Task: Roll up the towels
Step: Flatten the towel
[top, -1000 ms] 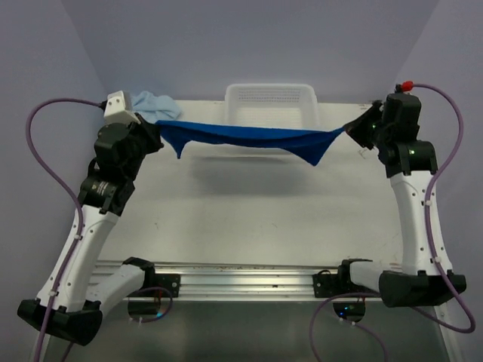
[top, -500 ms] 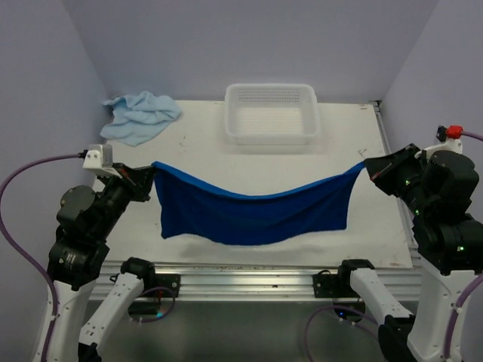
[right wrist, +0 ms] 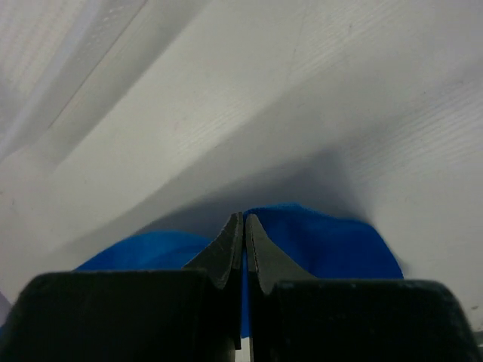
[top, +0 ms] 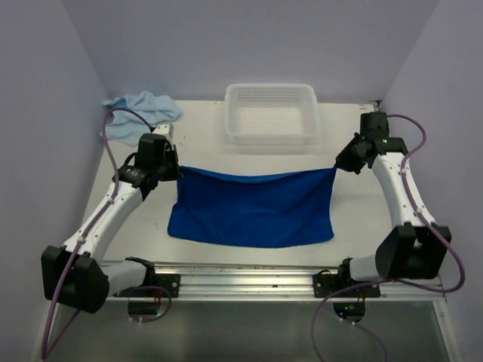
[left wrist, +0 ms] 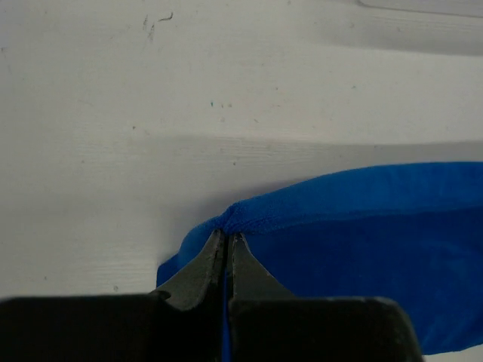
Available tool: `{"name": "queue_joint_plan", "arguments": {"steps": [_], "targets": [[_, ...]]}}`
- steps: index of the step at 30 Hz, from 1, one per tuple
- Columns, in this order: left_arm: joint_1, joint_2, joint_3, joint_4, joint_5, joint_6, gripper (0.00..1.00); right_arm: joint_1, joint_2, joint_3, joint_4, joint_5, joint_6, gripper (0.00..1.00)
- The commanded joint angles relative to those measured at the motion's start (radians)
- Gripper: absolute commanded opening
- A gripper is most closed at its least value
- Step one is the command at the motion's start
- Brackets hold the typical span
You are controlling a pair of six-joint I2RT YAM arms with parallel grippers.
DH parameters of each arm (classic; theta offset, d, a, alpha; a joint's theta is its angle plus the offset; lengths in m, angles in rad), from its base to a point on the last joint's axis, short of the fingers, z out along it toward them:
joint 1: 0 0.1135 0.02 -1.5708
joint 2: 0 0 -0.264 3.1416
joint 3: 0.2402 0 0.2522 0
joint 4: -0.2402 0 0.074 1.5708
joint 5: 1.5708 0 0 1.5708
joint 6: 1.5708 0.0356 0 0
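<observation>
Left end effector (top: 178, 169) and right end effector (top: 338, 164), seen from above, are each clamped on a far corner of the dark blue towel (top: 253, 210). Half a second back the cloth hung as a sagging sheet between them, off the counter (top: 362, 219); now it is spread out with its far edge still held up, sloping down from the two pinched corners back toward the arm bases. The pale blue towel (top: 139, 113) sits crumpled beyond the left end effector, and the white basket (top: 272, 88) stands beyond and between the two. From the left wrist, the jaws are pressed together on a puckered corner, cloth trailing off to their right over bare counter. From the right wrist, the jaws likewise meet on a blue corner that bulges out on either side of them. Spreading looks about done; releasing and starting the roll from one edge seems next, with the pale towel not yet handled.
</observation>
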Motion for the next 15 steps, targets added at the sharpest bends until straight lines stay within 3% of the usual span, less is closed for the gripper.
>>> {"name": "queue_joint_plan", "arguments": {"steps": [1,4,8,12,15], "targets": [[0.006,0.119,0.020,0.178,-0.066,0.021,0.00,-0.045,0.150,-0.001,0.185,0.002,0.030,0.00],[0.009,0.253,0.083,0.258,-0.021,0.071,0.00,-0.063,0.278,0.065,0.242,-0.019,0.043,0.00],[0.012,0.411,0.245,0.223,0.023,0.142,0.00,-0.063,0.382,0.139,0.269,-0.041,0.043,0.00],[0.012,0.515,0.388,0.120,0.000,0.242,0.00,-0.063,0.406,0.151,0.263,-0.055,0.024,0.00],[0.010,0.509,0.389,0.073,-0.065,0.302,0.00,-0.063,0.358,0.082,0.272,-0.049,0.007,0.00]]}}
